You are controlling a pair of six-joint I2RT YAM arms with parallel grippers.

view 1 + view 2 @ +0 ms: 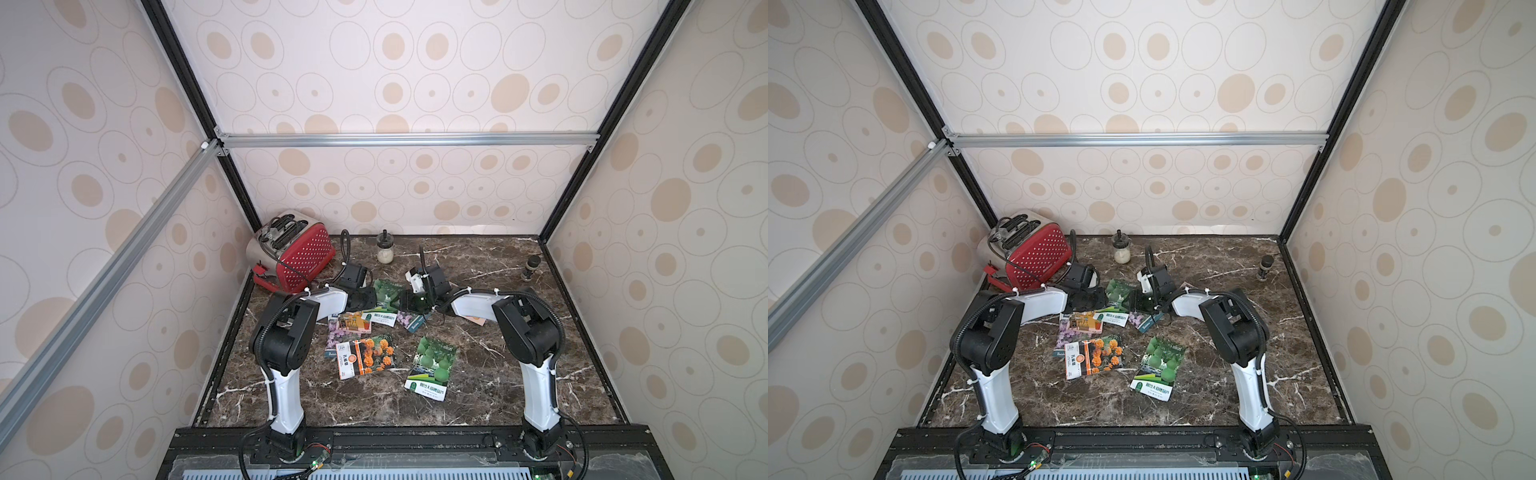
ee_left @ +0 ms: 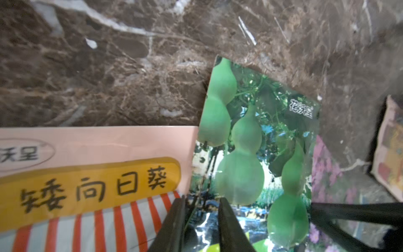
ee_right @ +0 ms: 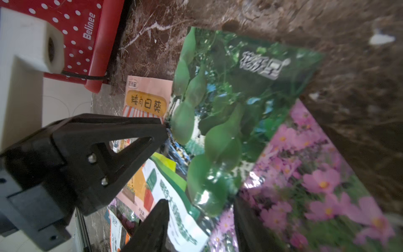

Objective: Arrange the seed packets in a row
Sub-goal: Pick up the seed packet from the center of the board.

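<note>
**Inspector:** Where do the seed packets [image 1: 368, 355] lie?

**Assistant:** Scattered mid-tabletop [image 1: 478, 399], not in a row. The far gourd packet [image 1: 386, 293] sits between both pincers and overlaps a peach packet [image 2: 98, 150] and a purple-flower packet [image 3: 316, 174]. The marigold packet [image 1: 1096, 357] and the near gourd packet [image 1: 432, 368] lie closer to the arm bases, apart from each other.

**Inspector:** Left pincer [image 2: 202, 200]?

**Assistant:** Down at the far gourd packet's edge, beside the peach packet. Its fingers are close together with a narrow gap showing. I cannot tell whether they pinch it.

**Inspector:** Right pincer [image 3: 199, 199]?

**Assistant:** Its fingers are clearly apart, straddling the same packet's label end.
</note>
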